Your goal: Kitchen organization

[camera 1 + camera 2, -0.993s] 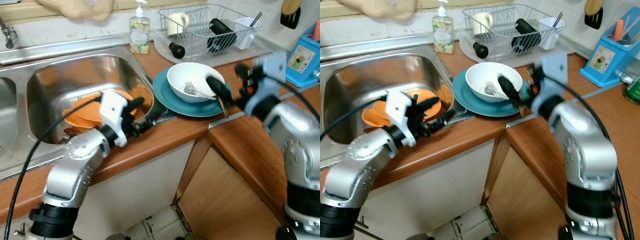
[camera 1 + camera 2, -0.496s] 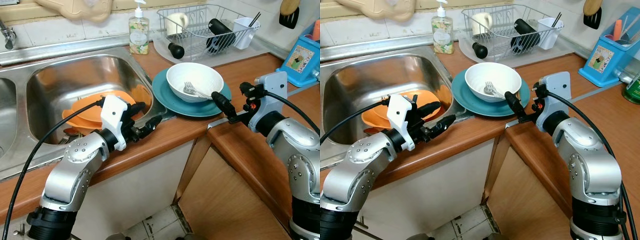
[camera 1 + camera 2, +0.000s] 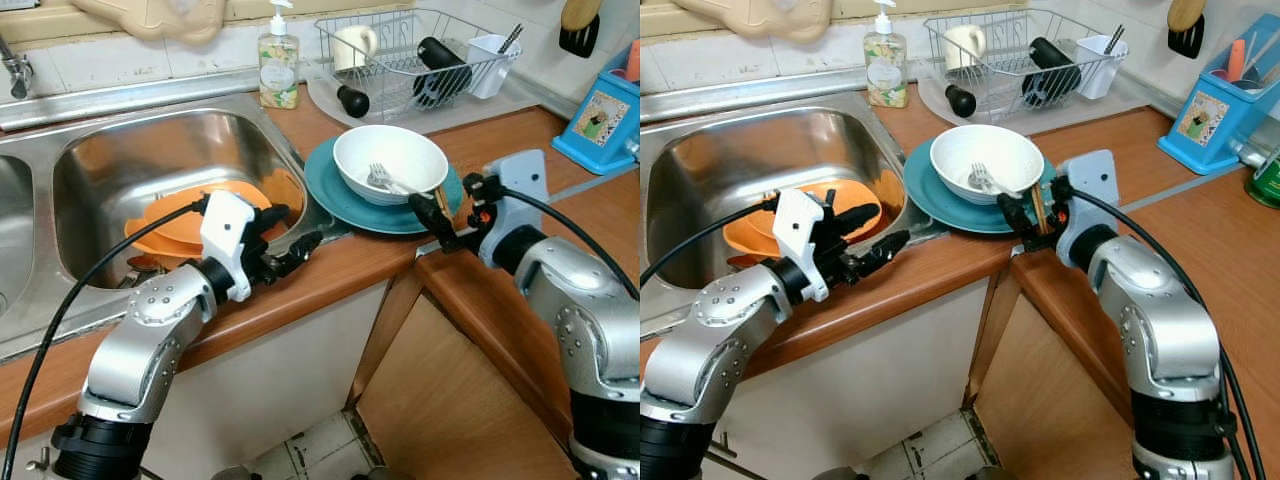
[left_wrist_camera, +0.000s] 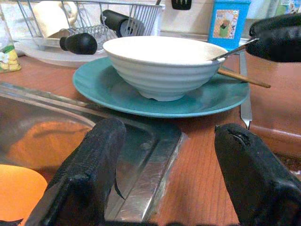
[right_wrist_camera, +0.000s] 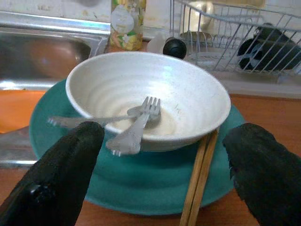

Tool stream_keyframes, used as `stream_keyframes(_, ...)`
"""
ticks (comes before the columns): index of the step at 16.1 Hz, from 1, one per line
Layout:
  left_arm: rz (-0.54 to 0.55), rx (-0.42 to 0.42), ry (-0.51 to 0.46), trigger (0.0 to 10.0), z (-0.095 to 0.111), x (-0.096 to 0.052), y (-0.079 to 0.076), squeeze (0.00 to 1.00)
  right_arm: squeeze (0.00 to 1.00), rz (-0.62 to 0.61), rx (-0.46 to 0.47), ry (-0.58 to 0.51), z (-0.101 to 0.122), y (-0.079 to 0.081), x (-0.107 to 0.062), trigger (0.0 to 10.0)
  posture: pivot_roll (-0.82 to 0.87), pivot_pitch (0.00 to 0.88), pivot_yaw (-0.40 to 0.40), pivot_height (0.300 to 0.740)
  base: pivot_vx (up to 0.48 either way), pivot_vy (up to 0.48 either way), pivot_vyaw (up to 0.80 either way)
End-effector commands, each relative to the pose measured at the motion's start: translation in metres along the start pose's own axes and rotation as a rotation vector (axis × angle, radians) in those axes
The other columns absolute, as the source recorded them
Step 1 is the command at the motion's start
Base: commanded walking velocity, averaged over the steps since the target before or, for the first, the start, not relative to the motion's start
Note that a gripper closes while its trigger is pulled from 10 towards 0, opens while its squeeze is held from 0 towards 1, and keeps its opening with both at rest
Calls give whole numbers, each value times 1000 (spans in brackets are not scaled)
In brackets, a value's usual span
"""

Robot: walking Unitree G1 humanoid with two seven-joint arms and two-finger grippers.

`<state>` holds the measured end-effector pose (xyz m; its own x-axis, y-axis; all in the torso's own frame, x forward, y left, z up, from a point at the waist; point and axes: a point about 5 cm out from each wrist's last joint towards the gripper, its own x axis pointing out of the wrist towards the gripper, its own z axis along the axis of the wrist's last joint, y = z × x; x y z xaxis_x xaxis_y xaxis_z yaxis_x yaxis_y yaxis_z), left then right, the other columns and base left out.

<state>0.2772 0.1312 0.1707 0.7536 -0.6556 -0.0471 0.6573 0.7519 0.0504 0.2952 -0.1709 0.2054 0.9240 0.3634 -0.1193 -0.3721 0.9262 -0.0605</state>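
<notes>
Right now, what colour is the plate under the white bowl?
The plate is teal, a blue-green. The right wrist view shows it best.
</notes>
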Motion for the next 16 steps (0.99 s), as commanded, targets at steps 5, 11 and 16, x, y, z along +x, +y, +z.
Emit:
stream_keyframes(5, 16, 25, -3, 10000, 3, -2, 2, 0, 0, -21, 56, -32, 0, -4, 7, 0, -138, 0, -19, 740, 0, 0, 0)
stream_keyframes(11, 2, 19, -4, 10000, 3, -2, 0, 0, 0, 22, 128, -68, -4, -1, 16, 0, -136, 0, -17, 740, 0, 0, 0)
stream_keyframes(16, -57, 2, -2, 10000, 3, -3, -6, 0, 0, 28, 132, -65, -7, -2, 17, 0, -136, 0, -18, 740, 0, 0, 0)
